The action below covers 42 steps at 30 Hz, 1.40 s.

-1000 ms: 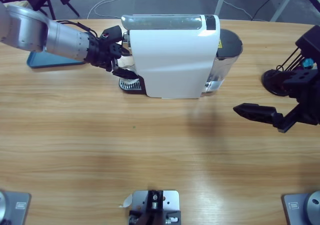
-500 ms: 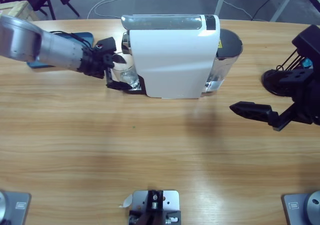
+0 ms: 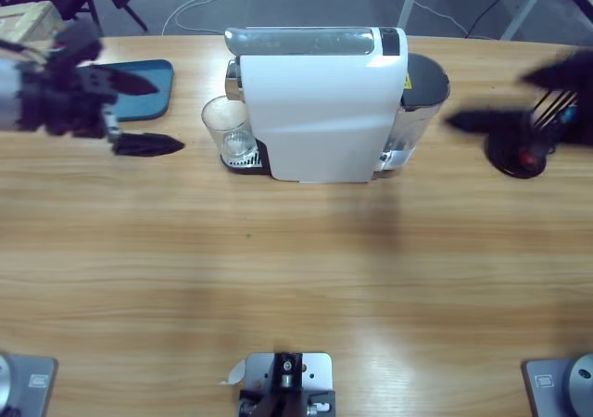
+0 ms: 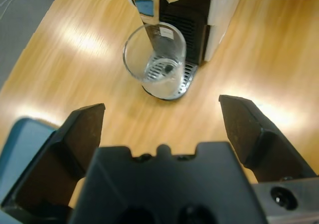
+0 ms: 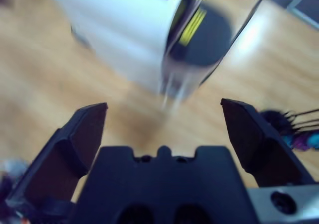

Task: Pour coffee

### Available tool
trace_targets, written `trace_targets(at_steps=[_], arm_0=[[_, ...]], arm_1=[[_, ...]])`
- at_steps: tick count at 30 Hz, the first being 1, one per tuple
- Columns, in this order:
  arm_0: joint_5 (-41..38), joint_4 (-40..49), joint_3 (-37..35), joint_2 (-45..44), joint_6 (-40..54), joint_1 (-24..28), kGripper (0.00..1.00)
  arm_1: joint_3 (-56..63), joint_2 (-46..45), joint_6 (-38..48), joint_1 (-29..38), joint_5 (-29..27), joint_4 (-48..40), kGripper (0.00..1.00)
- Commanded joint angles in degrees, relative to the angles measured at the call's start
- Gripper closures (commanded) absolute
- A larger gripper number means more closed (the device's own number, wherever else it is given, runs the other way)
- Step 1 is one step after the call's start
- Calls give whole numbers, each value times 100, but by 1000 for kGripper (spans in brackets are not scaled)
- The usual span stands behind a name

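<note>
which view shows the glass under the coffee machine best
The left wrist view: the glass sits sharp and unblocked on the drip tray, apparently empty. The high view shows it smaller, beside the coffee machine. The right wrist view does not show it.

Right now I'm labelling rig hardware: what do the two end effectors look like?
Both are matte black. The left end effector has two thick wedge-shaped jaws on a blocky black body with small round holes. The right end effector looks identical, with a silver-grey piece at its lower corner.
</note>
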Motion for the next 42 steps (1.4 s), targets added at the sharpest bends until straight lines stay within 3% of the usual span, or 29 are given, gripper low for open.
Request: trace_targets(at_steps=[1,3,7,10,17,31,42], arm_0=[[515,130,726,-978,-813,-333,0],[619,130,770,-936,-815,-461,0],[1045,219,789,-1127,-994,-508,0],[1396,262,812,-1284,-1254,-508,0],[1419,253,852,-1370,-1388,-508,0],[1428,174,893,-1278,-1420,-508,0],[1437,174,901,-1289,-1420,-508,0]], arm_1=[[-2082,1705,-792,-1411,1597,513,635],[-2815,2283,-804,-1502,1754,988,1000],[-4129,3168,-618,-1550,1761,2098,1000],[-4525,3423,-480,-1548,1710,2380,1000],[-4896,3648,-340,-1548,1228,3078,1000],[-4906,3790,-331,-1543,1646,3100,1000],[-4880,3862,-331,-1543,1618,3093,1000]])
